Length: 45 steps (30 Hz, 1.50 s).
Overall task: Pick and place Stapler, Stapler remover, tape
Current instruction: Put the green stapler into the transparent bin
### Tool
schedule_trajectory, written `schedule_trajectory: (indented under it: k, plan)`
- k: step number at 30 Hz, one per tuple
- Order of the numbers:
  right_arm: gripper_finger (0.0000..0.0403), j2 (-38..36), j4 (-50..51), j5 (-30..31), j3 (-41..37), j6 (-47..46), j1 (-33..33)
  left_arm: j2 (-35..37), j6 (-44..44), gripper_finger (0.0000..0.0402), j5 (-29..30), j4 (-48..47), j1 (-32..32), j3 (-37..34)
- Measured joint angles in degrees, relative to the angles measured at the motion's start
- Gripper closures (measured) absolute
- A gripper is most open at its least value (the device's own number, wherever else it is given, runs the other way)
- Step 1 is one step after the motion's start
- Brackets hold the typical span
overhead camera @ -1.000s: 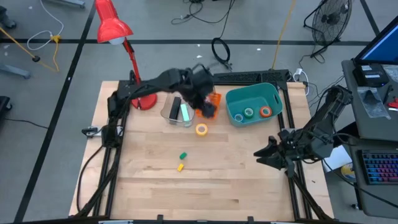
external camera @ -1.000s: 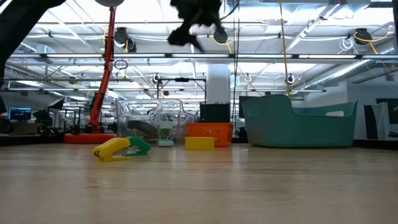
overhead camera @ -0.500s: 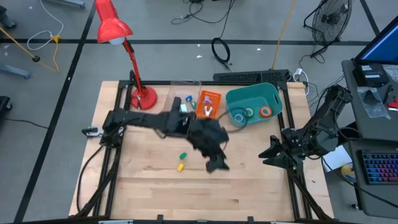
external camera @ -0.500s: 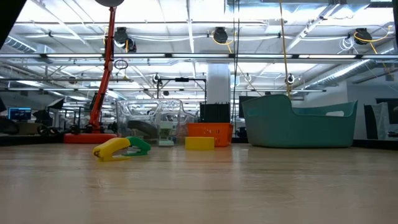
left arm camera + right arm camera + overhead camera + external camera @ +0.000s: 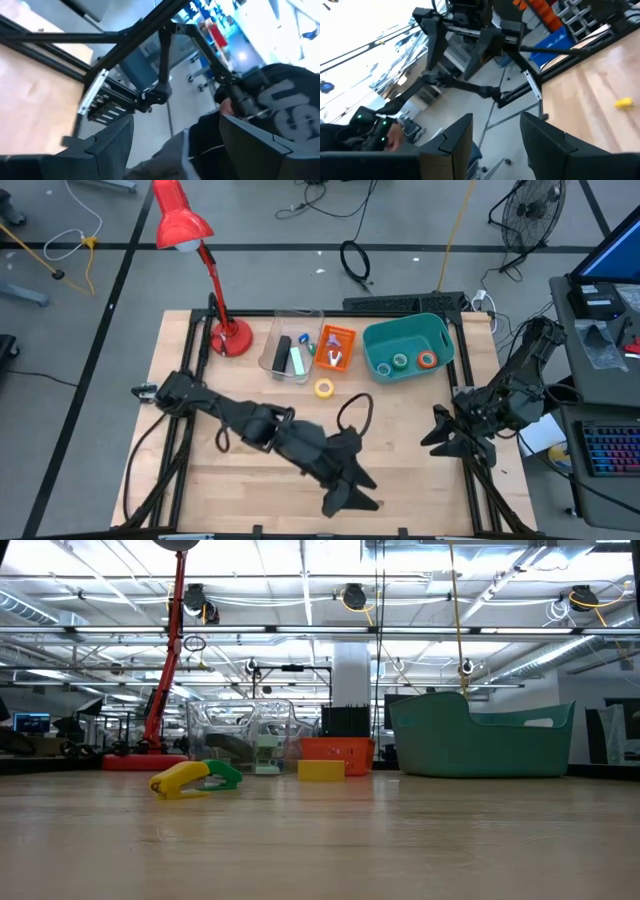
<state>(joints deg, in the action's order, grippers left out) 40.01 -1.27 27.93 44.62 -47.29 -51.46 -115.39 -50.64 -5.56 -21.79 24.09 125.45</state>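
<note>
From above we see a pale wooden table (image 5: 240,510) with a dark metal frame, standing on a grey floor strewn with cables. A red desk lamp (image 5: 190,240) stands at the table's upper left. Along the upper edge sit a clear plastic bin (image 5: 290,356), a small orange box (image 5: 336,347) and a rounded teal basket (image 5: 405,348) holding the blue tape (image 5: 383,366), green tape (image 5: 400,361) and orange tape (image 5: 427,360). The yellow tape (image 5: 324,388) lies flat on the wood just below the orange box. The left gripper (image 5: 350,490) is stretched low across the bottom centre of the frame, its dark fingers spread. The right gripper (image 5: 442,434) waits at the table's right edge, fingers spread too. The wood between them is bare.

At table height we look across smooth, lightly grained wood into a hall with ceiling trusses. A small yellow thing and a small green one lie left of centre; behind them stand the clear bin (image 5: 245,735), a yellow block (image 5: 321,770), the orange box (image 5: 338,753) and the teal basket (image 5: 480,737).

The left wrist view shows two dark fingers (image 5: 107,145) set apart, the table corner (image 5: 35,90) and a person (image 5: 280,120) in dark clothing.

The right wrist view shows parted fingers (image 5: 452,142), the wood and a small yellow piece (image 5: 623,103) near the frame's right edge.
</note>
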Motion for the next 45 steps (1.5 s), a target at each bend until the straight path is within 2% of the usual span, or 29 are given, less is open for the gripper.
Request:
schedule_trajectory:
  k: [3, 5, 12, 16, 19, 23, 26, 33, 38, 45]
  plan:
    - [0.0245, 0.0, 0.1, -2.2, 0.0, -0.6, 0.0, 0.0, -2.0, 0.0105, 2.1, 1.5, 1.4, 0.0]
    - [0.0245, 0.0, 0.5, -3.0, 0.0, -1.1, 0.0, 0.1, -3.6, 0.0105, 5.2, -2.3, 2.2, 0.0]
    - [0.0245, 0.0, 0.9, -5.8, 0.0, -1.4, 0.0, -0.3, -19.0, 0.0105, 15.1, -39.9, 4.1, -0.1]
    - [0.0245, 0.0, 1.0, -5.8, 0.0, -1.3, 0.0, -1.0, -18.8, 0.0105, 23.4, -54.5, 3.6, -0.3]
    - [0.0245, 0.0, 1.0, -5.8, 0.0, -1.3, 0.0, -1.7, -15.5, 0.0105, 20.8, -59.4, 1.4, -1.8]
    - [0.0245, 0.0, 0.9, -5.7, 0.0, -1.4, 0.0, -1.7, -10.3, 0.0105, 11.4, -59.3, -3.4, -7.7]
    - [0.0245, 0.0, 0.7, -5.2, 0.0, -1.5, 0.0, -1.7, -6.1, 0.0106, 8.7, -58.8, -5.8, -12.0]
    - [0.0245, 0.0, 0.7, -3.7, 0.0, -2.0, 0.0, -1.6, -2.5, 0.0106, 8.6, -57.8, -10.2, -21.5]
    - [0.0245, 0.0, 0.6, -0.9, 0.0, -2.2, 0.0, -1.7, -1.9, 0.0106, 7.2, -51.0, -12.0, -28.0]
    - [0.0245, 0.0, -0.4, -0.7, 0.0, -2.2, 0.0, -1.7, -1.4, 0.0105, 7.1, -47.9, -13.0, -32.4]
